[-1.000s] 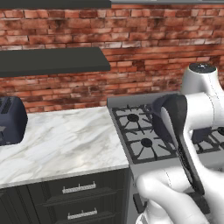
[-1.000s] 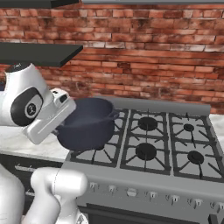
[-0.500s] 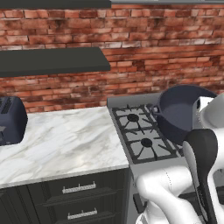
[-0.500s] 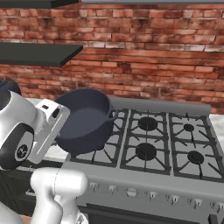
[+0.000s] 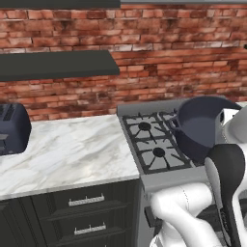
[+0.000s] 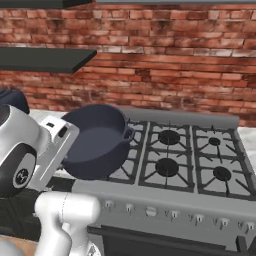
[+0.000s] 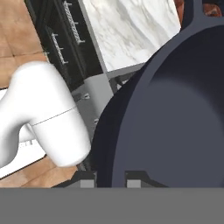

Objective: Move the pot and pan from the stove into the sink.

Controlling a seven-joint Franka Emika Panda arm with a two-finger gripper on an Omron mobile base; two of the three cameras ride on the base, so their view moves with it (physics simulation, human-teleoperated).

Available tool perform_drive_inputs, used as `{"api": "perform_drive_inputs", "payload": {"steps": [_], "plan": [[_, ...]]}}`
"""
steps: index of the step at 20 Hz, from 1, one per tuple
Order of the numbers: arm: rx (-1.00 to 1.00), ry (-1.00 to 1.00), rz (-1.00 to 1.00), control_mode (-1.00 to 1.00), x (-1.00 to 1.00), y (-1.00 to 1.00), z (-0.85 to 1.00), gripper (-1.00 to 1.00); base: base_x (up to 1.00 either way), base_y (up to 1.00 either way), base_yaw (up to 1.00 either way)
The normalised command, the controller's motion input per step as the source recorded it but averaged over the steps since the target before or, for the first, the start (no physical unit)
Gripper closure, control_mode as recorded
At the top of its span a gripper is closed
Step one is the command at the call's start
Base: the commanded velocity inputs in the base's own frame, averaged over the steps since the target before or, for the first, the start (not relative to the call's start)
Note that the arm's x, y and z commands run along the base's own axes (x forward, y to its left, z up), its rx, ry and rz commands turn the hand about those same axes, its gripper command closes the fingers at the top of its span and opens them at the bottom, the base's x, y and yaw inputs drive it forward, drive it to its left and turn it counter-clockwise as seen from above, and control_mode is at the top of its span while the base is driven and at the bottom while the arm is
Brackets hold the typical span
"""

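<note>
The large dark blue-grey pot [image 5: 201, 126] [image 6: 97, 142] hangs tilted over the front left corner of the grey stove [image 5: 150, 144] [image 6: 190, 162], with its open mouth turned toward the cameras. My gripper [image 7: 110, 180] is shut on the pot's rim, one fingertip on each side of the wall. In the hand view the pot's [image 7: 175, 109] inside takes up the right half. One loop handle points toward the burners in the right base view. The other burners are bare. The pan and the sink are out of view.
A white marble counter [image 5: 67, 149] lies left of the stove, with a dark toaster [image 5: 12, 128] at its far left. A dark shelf [image 5: 58, 65] juts from the brick wall above. Dark drawers [image 5: 87, 212] sit below the counter.
The pot was already held up above the stove; it has tipped over a little further and stayed in about the same place. The arm has swung lower and nearer the base.
</note>
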Motion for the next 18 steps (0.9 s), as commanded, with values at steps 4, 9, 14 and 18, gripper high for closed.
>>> {"api": "perform_drive_inputs", "payload": {"steps": [4, 9, 14, 18], "plan": [[0.00, 0.00, 0.00, 1.00, 0.00, 0.00, 0.00, 1.00, -0.73, -0.21, 0.00], [0.00, 0.00, 0.00, 1.00, 0.00, 0.00, 0.00, 1.00, -0.48, -0.15, 0.00], [0.00, 0.00, 0.00, 1.00, 0.00, 0.00, 0.00, 1.00, 0.06, -0.39, -0.01], [0.00, 0.00, 0.00, 1.00, 0.00, 0.00, 0.00, 1.00, 0.23, -0.67, -0.01]]}}
